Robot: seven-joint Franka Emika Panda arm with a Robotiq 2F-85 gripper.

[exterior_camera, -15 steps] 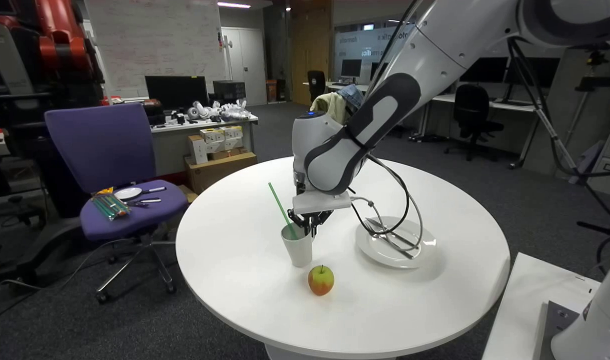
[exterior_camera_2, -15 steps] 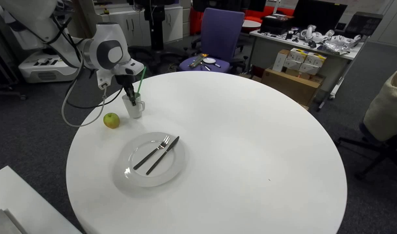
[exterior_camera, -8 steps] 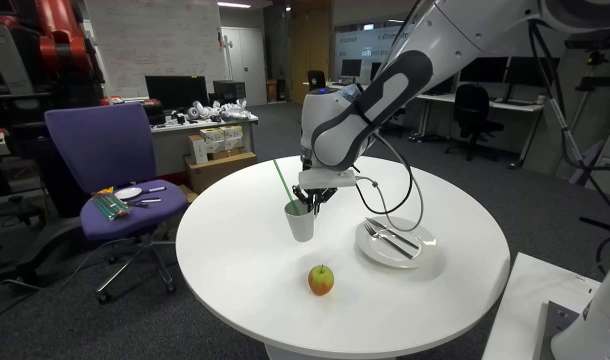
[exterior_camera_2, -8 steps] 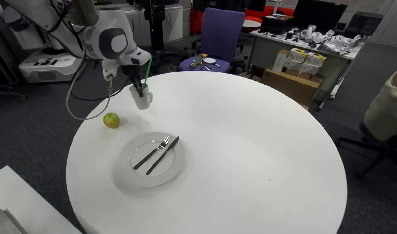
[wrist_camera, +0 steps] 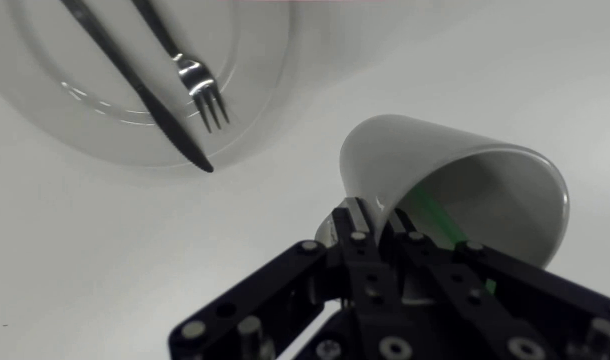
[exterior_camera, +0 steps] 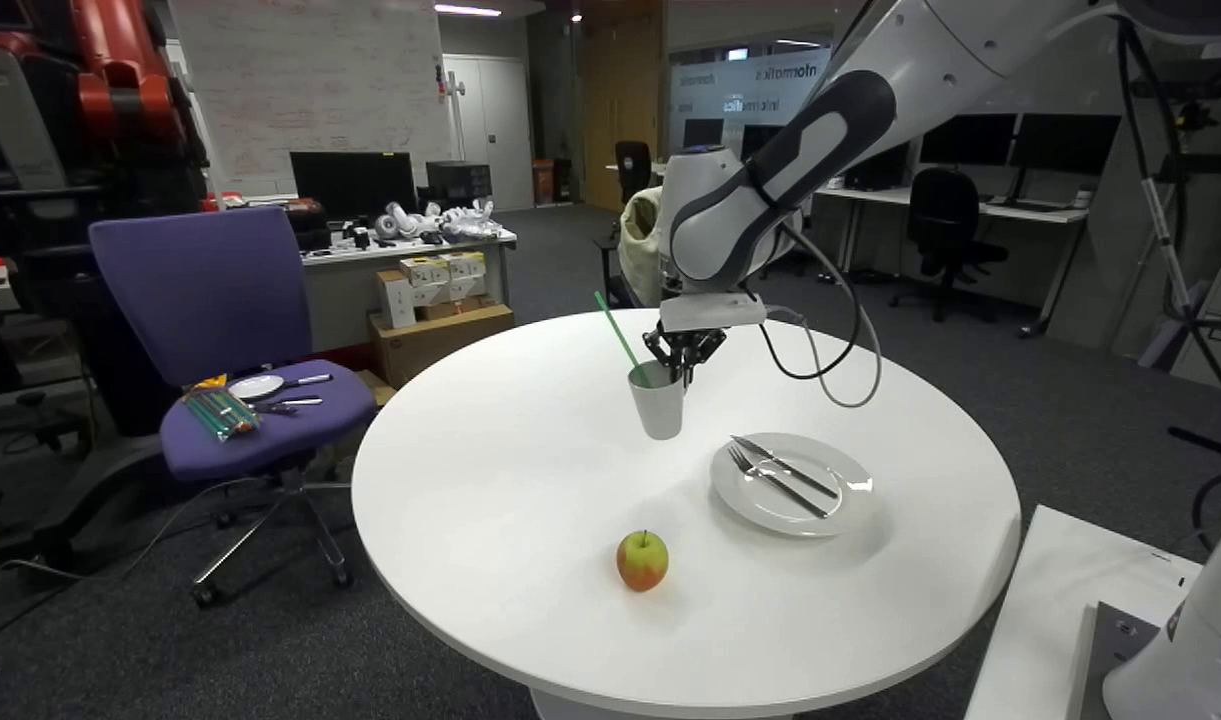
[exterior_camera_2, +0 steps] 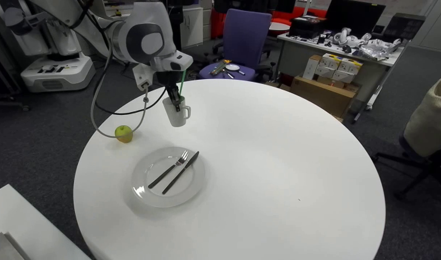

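A white mug, seen in both exterior views, hangs slightly tilted above the table. My gripper is shut on its wall near the rim, one finger inside and the other outside. The mug's handle sticks out beside the fingers. Leaning in the mug is a green straw; in the wrist view the jaws cover part of it. Close by, a white plate carries a fork and a knife side by side. A green and red apple rests on the table, apart from the mug.
All this is on or over a round white table. Loose cables loop down from the wrist, passing in front of the apple in an exterior view. A purple chair stands beyond the table edge, and a low white side surface bears the arm's base.
My gripper has carried the mug and straw up and away from the apple, to the right in both exterior views. Plate, cutlery and apple have stayed in place.
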